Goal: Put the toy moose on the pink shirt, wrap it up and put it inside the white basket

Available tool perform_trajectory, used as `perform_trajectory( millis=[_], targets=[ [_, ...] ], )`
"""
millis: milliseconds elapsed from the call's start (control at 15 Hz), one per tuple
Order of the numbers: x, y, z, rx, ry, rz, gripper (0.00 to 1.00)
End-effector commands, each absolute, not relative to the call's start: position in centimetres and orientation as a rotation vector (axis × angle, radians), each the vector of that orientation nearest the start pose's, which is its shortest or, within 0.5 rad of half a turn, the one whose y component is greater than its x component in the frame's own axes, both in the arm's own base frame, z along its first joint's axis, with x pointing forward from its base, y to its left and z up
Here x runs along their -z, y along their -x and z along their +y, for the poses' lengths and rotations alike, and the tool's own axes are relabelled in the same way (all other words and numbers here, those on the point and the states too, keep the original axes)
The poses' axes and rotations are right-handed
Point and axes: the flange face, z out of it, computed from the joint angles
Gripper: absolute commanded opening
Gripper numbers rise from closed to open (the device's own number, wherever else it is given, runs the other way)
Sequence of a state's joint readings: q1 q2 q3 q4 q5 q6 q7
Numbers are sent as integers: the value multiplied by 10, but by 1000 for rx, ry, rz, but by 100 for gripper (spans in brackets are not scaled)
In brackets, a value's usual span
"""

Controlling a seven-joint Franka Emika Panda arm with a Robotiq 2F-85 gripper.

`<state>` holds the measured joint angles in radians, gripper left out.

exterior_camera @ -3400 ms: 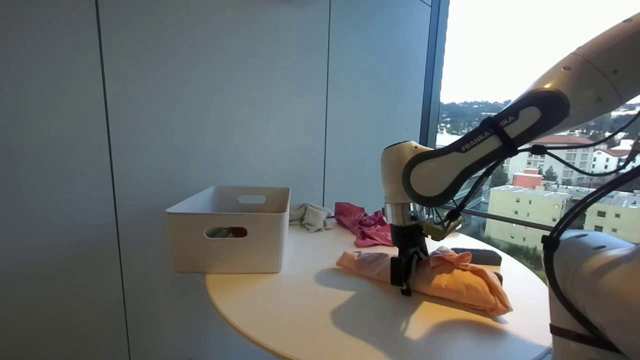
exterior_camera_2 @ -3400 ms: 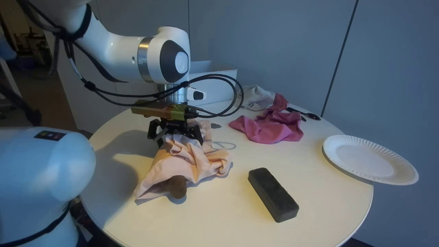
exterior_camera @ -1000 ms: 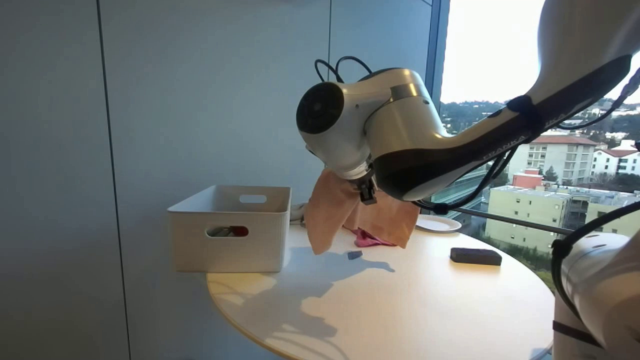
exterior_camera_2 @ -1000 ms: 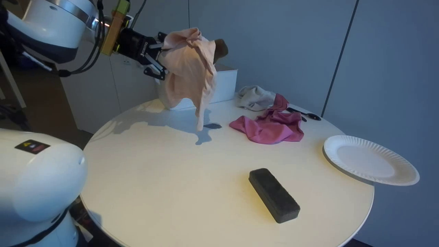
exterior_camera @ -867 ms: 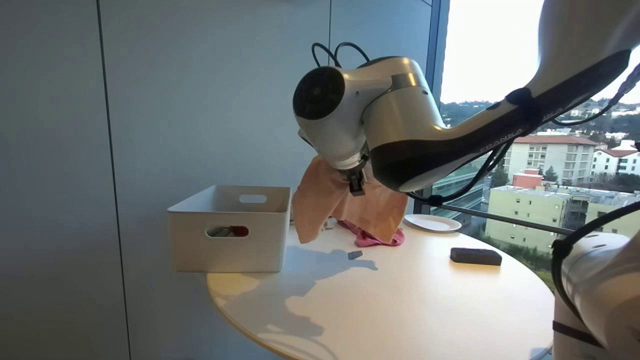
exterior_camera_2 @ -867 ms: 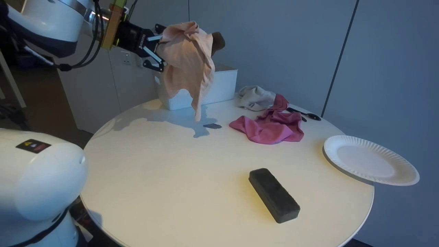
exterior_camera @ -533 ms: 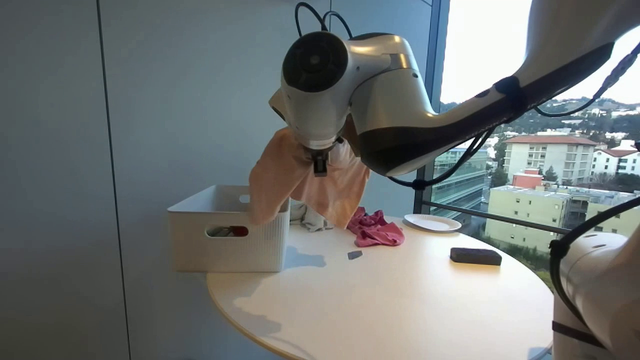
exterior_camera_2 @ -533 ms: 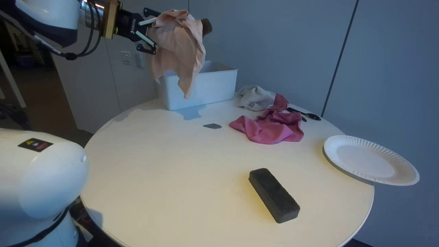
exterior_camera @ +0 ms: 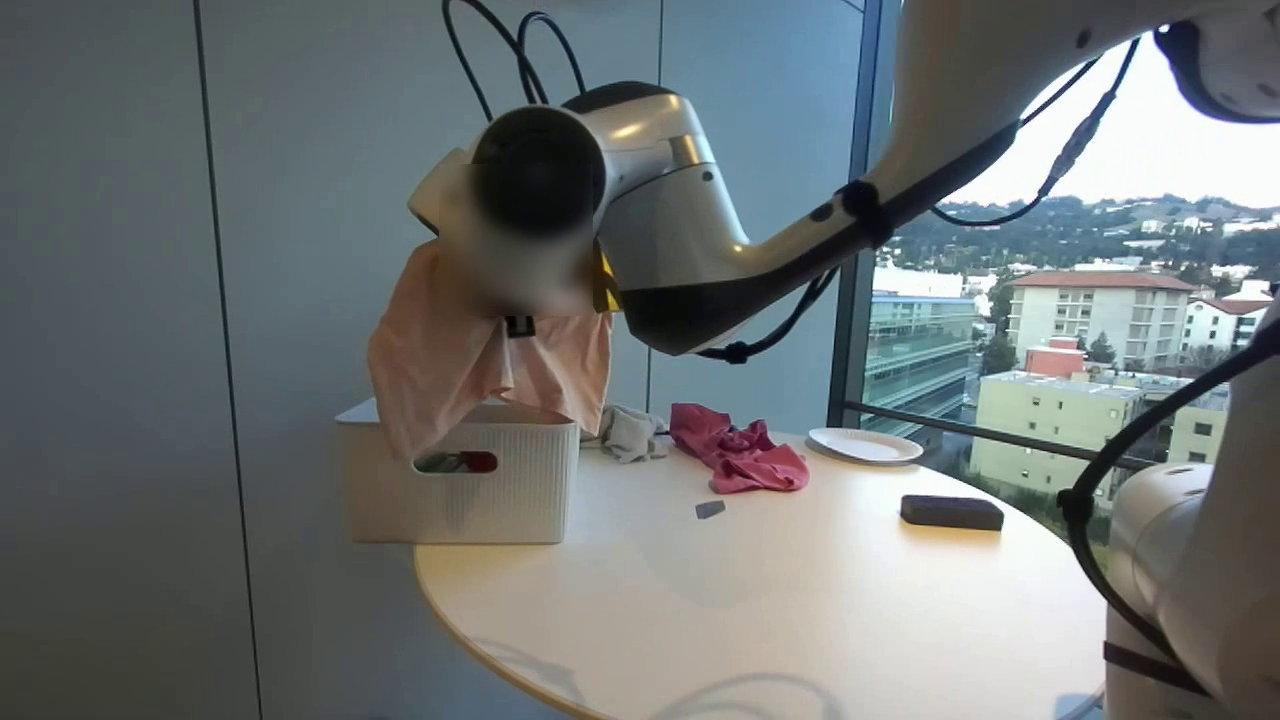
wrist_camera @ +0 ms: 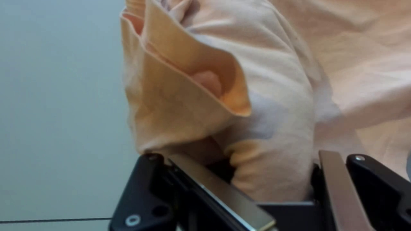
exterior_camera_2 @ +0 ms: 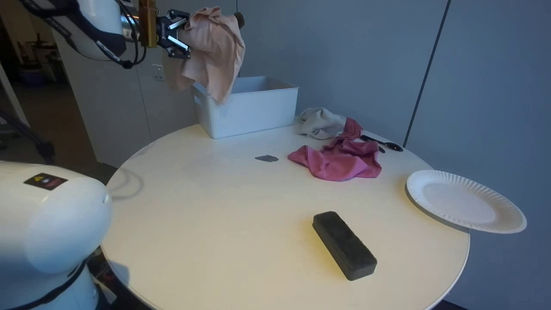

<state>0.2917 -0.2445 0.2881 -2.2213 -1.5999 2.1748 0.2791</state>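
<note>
Toy moose [exterior_camera_2: 240,20], one end showing, rest hidden in pink shirt [exterior_camera_2: 217,47], gripper [exterior_camera_2: 188,36] clamping shirt

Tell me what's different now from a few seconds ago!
The gripper lifted the pink shirt, a brown bit of toy moose poking out, off the table and up toward the white basket. It hasn't let go. The white basket, magenta cloth, dark block and paper plate stayed put.

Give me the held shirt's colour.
Pale peach-pink: the shirt shows best, close up, in the wrist view.
</note>
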Motion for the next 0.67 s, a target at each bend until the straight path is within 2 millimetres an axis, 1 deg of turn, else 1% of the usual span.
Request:
perform_trajectory(
  millis=[0,133,267,333,467,600],
  targets=[
    [-540,-526,249,-717,-1500,983,9],
    [-532,-564,232,-654,-1572,970,9],
    [-517,-599,210,-581,-1643,932,9],
    [-510,-613,200,-542,-1677,928,9],
    [-492,-636,189,-471,-1724,942,9],
    [-473,-650,188,-416,-1756,998,9]
  ],
)
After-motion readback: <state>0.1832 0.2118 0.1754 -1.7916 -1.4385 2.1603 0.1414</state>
